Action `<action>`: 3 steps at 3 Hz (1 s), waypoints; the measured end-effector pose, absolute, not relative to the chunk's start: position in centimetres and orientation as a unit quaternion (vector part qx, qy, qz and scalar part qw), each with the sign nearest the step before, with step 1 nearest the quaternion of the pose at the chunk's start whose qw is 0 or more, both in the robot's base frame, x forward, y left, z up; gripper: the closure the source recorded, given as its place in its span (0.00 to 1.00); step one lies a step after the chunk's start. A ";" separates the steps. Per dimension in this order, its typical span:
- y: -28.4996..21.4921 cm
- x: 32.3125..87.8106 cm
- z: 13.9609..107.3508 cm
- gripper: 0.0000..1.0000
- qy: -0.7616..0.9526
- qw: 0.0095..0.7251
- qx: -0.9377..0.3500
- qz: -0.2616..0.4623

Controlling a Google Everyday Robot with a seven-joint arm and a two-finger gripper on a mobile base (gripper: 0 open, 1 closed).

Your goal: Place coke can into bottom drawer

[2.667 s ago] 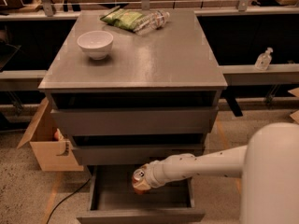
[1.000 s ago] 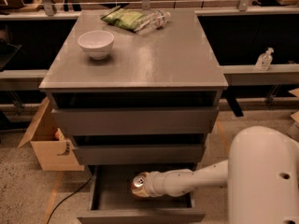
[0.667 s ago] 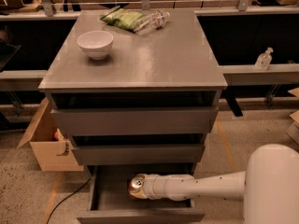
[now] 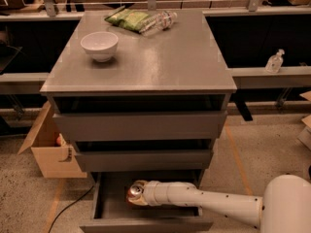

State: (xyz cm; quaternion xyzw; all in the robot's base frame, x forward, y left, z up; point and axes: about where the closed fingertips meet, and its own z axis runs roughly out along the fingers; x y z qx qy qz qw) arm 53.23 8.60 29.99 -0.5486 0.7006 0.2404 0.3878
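Red coke can (image 4: 134,191) tilted in jaws, inside open bottom drawer (image 4: 110,205)

Lab with workbenches (image 4: 262,76); end effector (image 4: 134,193) in bottom drawer (image 4: 111,200).

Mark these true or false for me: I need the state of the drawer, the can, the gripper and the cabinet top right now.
1. The bottom drawer is pulled open. True.
2. The coke can stands on the cabinet top beside the white bowl. False: the can is down in the open bottom drawer, at the end of the arm.
3. The gripper is low inside the bottom drawer, right at the can. True.
4. The white bowl sits in the middle drawer. False: it is on the cabinet top, near its left side.
5. A clear plastic bottle lies at the back of the cabinet top next to a green bag. True.
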 end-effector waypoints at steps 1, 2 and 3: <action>9.9 55.0 28.1 1.00 0.695 0.382 -0.556 0.247; 11.3 56.4 25.4 1.00 0.697 0.367 -0.562 0.251; 12.8 57.5 22.9 1.00 0.699 0.349 -0.570 0.255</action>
